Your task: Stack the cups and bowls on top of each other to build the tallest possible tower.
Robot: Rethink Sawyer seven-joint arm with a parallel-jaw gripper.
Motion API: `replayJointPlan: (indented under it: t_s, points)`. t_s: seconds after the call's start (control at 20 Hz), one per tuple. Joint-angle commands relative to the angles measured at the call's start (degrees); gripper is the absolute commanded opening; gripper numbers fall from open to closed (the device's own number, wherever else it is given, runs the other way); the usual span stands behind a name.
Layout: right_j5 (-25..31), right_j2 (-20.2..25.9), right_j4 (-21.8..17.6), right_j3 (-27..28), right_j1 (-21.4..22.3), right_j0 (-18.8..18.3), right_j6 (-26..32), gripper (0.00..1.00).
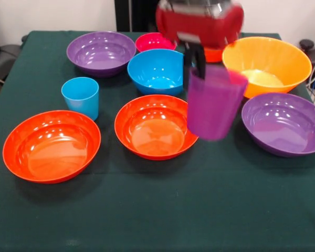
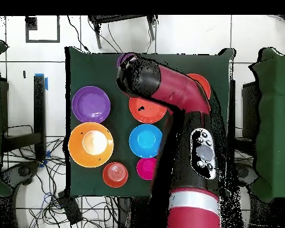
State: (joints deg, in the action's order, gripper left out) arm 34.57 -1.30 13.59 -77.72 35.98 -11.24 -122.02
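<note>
In the front view, the pincer [image 1: 195,65] is clamped on the rim of the purple cup [image 1: 214,103] and holds it in the air, clear of the bench [image 1: 163,210], above the gap between the middle orange-red bowl [image 1: 155,126] and the right purple bowl [image 1: 283,123]. Nothing is stacked yet: the light blue cup [image 1: 81,96] stands alone and upright near the other orange-red bowl [image 1: 51,145], and the blue bowl [image 1: 156,71], pink bowl [image 1: 153,41], far purple bowl [image 1: 101,51] and deep yellow-orange bowl [image 1: 266,64] each sit singly on the cloth. So I judge the tower as barely begun, with this first lift under way and every placement left. In the overhead view, the arm [image 2: 171,89] covers much of the bench; only a sliver of the purple cup [image 2: 124,59] shows at its tip, and the small orange bowl [image 2: 115,174] lies apart by itself.
</note>
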Motion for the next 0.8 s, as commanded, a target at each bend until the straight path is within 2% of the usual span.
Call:
replayJointPlan:
  t_s: [0.05, 0.35, 0.55, 0.8]
  points:
    - [13.0, 12.4, 2.1, -7.9, 9.2, -5.1, 11.7, 0.00]
    - [20.5, 15.8, 0.0, -11.8, 12.0, -12.2, 19.3, 0.00]
    - [24.2, 16.8, -5.9, -12.0, 12.0, -16.5, 25.9, 0.00]
    - [24.1, 17.4, -15.0, -11.2, 9.7, -20.1, 32.3, 0.00]
